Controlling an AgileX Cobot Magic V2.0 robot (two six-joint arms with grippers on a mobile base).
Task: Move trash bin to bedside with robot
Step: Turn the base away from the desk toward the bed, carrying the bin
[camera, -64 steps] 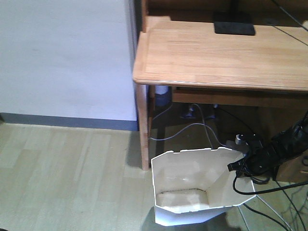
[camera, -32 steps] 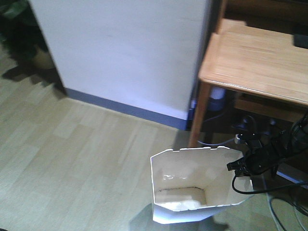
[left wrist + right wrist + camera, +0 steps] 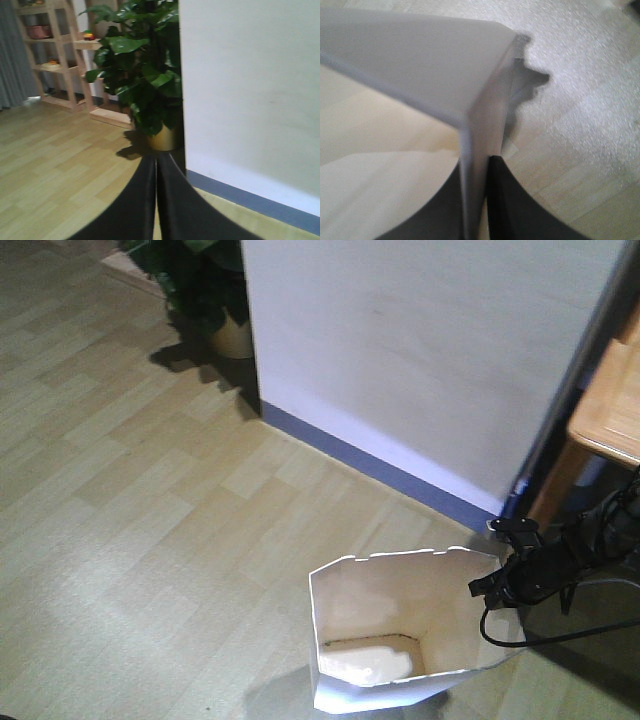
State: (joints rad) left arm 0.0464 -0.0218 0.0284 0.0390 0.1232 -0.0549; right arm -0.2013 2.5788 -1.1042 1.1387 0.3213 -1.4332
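Observation:
The white trash bin (image 3: 372, 602) is held up off the wood floor at the bottom of the front view, its cream inside showing. My right gripper (image 3: 497, 585), a black arm with trailing cables, is shut on the bin's right rim. In the right wrist view the thin bin wall (image 3: 425, 65) runs straight between the closed fingers of the right gripper (image 3: 477, 162). My left gripper (image 3: 156, 157) is shut with nothing in it, pointing at a potted plant (image 3: 145, 65). The bedside is out of view.
A white wall (image 3: 430, 350) with a blue baseboard (image 3: 380, 468) runs behind the bin. A desk corner (image 3: 612, 420) shows at the right edge. The plant (image 3: 205, 285) stands at the wall's end. Wooden shelves (image 3: 50, 60) stand beyond it.
The front view has swung left: the desk has slid off to the right, and the wall's end and the plant have come into view. The bin stays held at the same place in frame.

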